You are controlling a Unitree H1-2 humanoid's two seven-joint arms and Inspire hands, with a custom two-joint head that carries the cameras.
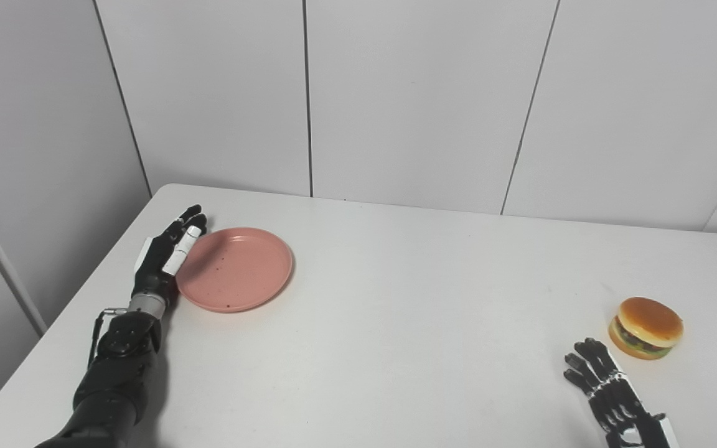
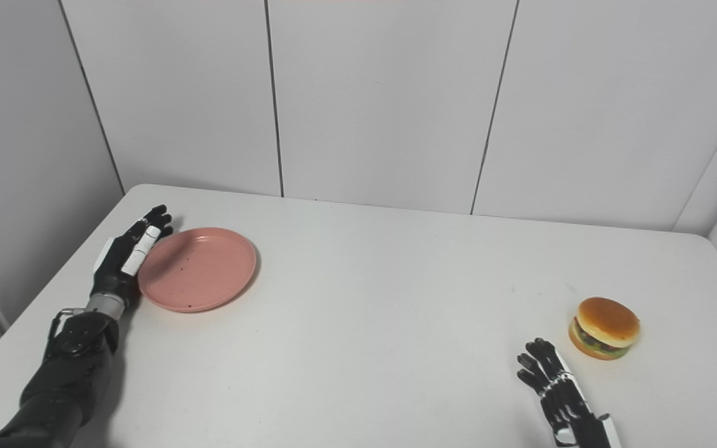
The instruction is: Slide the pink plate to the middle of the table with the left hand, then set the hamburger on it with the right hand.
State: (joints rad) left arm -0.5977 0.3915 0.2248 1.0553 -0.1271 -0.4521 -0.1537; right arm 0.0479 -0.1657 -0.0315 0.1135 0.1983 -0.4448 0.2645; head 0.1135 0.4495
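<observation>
A pink plate [image 1: 235, 269] lies flat on the left part of the white table [image 1: 408, 311]. My left hand [image 1: 165, 255] stands on edge against the plate's left rim, open, fingers stretched along the rim toward the back wall. A toy hamburger [image 1: 645, 327] sits near the table's right side. My right hand [image 1: 607, 389] rests open at the bottom right, fingertips pointing up, a short way in front and left of the hamburger, not touching it.
Grey wall panels [image 1: 408, 99] close off the back and left of the table. The table's left edge runs close beside my left arm [image 1: 116, 373]. Bare tabletop stretches between plate and hamburger.
</observation>
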